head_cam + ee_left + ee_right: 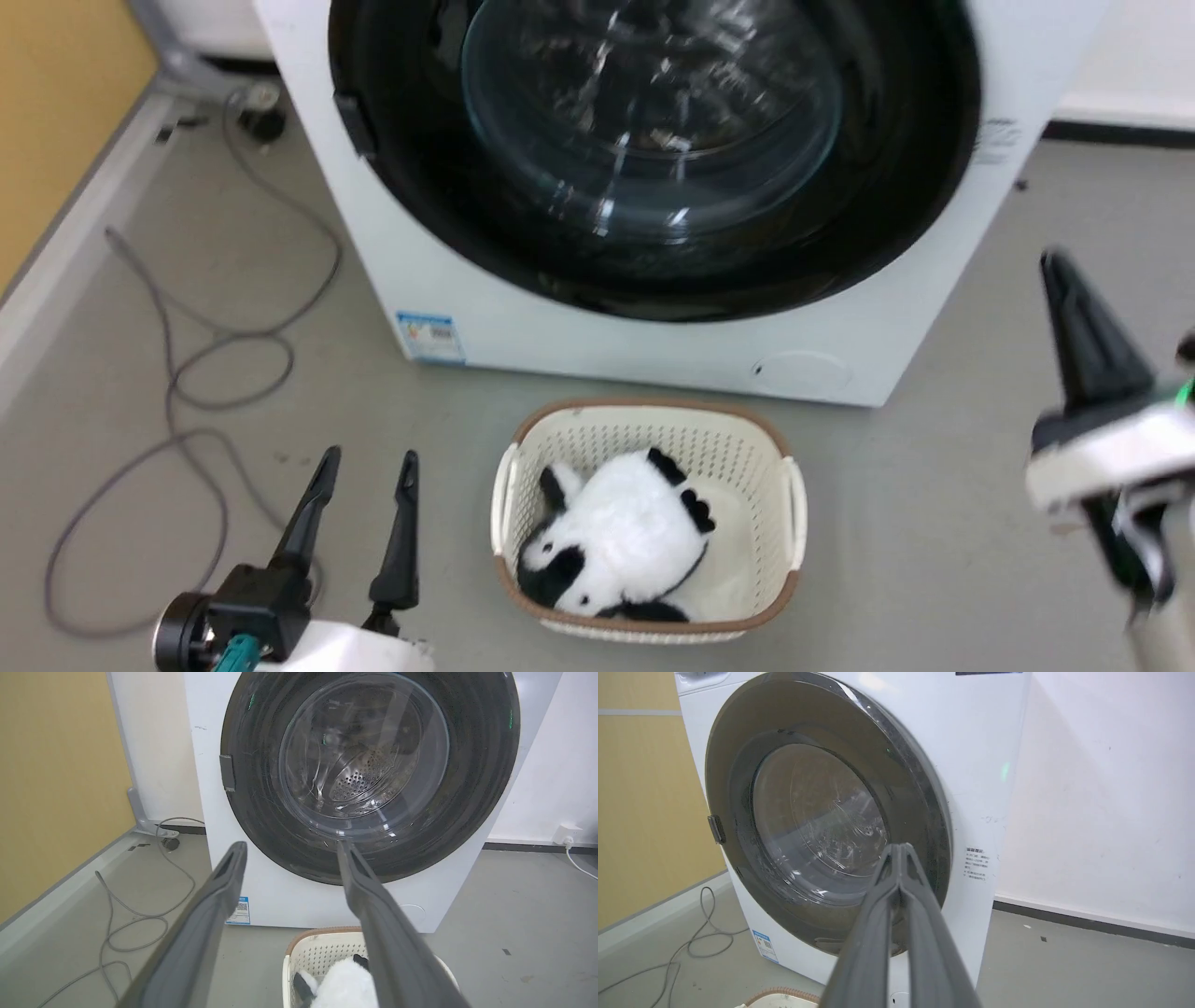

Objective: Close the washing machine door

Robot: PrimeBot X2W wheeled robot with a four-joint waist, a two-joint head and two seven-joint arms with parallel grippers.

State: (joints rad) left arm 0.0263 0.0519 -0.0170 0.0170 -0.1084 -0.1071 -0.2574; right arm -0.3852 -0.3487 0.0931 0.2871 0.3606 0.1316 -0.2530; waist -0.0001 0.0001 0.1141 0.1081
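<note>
Your door (653,140) lies flat against the front of the washer (523,327), and in the left wrist view you can see the steel drum through its glass. Your left gripper (371,457) hangs low on the left over the floor (934,523), fingers spread wide with nothing between them, well short of the washer. Your right gripper (900,847) is up on the right, fingers pressed together tip to tip and empty, apart from the door. Between your arms, just in front of the washer, a basket (644,425) holds a panda toy (625,532). A cable (187,373) loops across the floor on the left.
</note>
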